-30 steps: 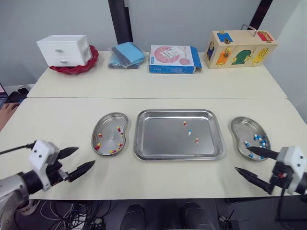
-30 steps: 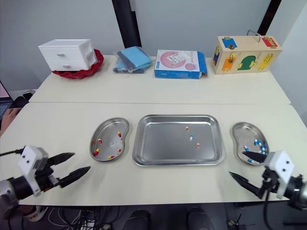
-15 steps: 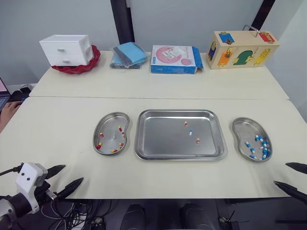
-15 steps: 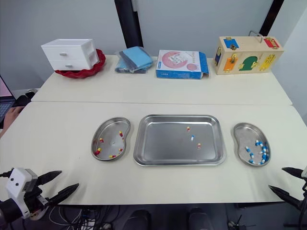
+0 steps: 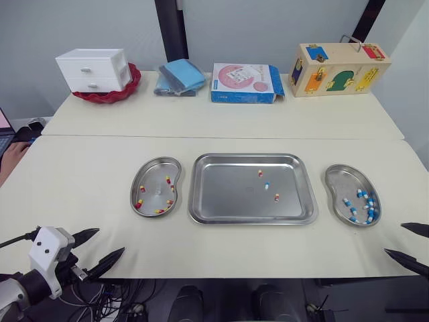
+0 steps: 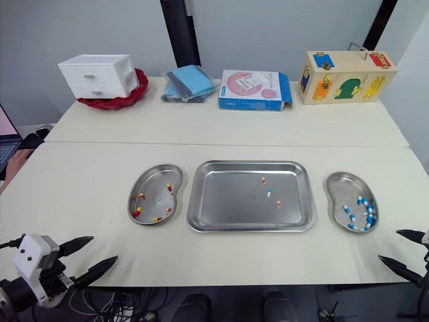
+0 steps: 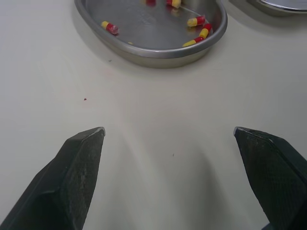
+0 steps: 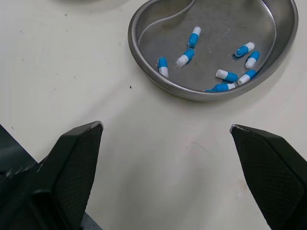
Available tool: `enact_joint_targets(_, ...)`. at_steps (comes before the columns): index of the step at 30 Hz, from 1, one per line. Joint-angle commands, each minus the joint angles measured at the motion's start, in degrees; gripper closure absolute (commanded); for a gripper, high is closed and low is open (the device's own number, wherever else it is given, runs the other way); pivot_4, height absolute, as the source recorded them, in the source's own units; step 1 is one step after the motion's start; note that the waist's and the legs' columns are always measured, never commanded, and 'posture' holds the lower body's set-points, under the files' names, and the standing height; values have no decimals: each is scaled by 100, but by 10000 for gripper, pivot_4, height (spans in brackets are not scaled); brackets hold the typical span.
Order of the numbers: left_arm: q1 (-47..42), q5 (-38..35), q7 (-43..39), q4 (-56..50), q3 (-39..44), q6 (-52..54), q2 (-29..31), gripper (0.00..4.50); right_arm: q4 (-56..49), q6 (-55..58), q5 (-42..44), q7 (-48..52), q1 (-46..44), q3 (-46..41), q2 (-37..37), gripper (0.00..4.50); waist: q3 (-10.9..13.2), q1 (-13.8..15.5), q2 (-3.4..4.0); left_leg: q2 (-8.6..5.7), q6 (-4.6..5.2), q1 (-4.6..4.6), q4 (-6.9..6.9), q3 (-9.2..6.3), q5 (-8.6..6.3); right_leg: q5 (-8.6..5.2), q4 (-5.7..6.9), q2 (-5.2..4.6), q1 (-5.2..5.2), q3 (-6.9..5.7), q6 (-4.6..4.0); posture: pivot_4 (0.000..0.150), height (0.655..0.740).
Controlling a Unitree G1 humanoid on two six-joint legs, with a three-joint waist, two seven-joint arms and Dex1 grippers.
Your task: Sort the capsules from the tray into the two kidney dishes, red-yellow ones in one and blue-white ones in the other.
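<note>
A steel tray (image 5: 228,194) lies at the table's middle with three capsules: a red-yellow one (image 5: 260,173), a blue-white one (image 5: 266,186) and another red-yellow one (image 5: 276,197). The left kidney dish (image 5: 151,184) holds several red-yellow capsules (image 7: 197,21). The right kidney dish (image 5: 342,180) holds several blue-white capsules (image 8: 188,55). My left gripper (image 5: 110,241) is open and empty at the table's near edge, short of the left dish. My right gripper (image 5: 394,239) is open and empty at the near right edge, short of the right dish.
Along the back stand a white drawer box (image 5: 92,69) on a red dish, blue cloths (image 5: 177,76), a blue-pink carton (image 5: 242,82) and a wooden puzzle box (image 5: 337,68). A person's hand (image 5: 8,157) shows at the far left edge.
Both grippers have dropped back from over the table to its near edge since a second ago, staying open. In the last half second the left one has edged slightly forward.
</note>
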Motion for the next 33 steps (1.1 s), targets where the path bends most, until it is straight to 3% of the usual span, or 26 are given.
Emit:
enact_joint_targets(1,68,-24,-215,-34,-66,-229,17,281,-71,-96,19,48,23,-59,-32,0,0,-1,0,0,0,0,0,0,0,0,0,0,0,0,0,1500,7400)
enact_joint_targets(16,-172,-41,-617,-332,-651,-573,88,281,-1091,-160,130,-130,322,-18,399,0,-1,0,2,0,0,0,0,0,0,0,0,0,1,0,1,1500,7400)
enact_joint_targets(25,333,15,-539,-348,-583,-827,-198,281,-2976,-112,32,-1129,358,1127,1503,0,-3,2,5,2,-1,-1,-3,-1,0,0,0,1,0,0,0,1500,7400)
enact_joint_targets(33,366,-150,-507,-854,-582,-668,-29,281,-3166,33,-194,-1767,-138,1973,1800,0,-8,18,-4,1,-1,-1,1,-2,0,-6,1,1,1,1,-14,1500,7400)
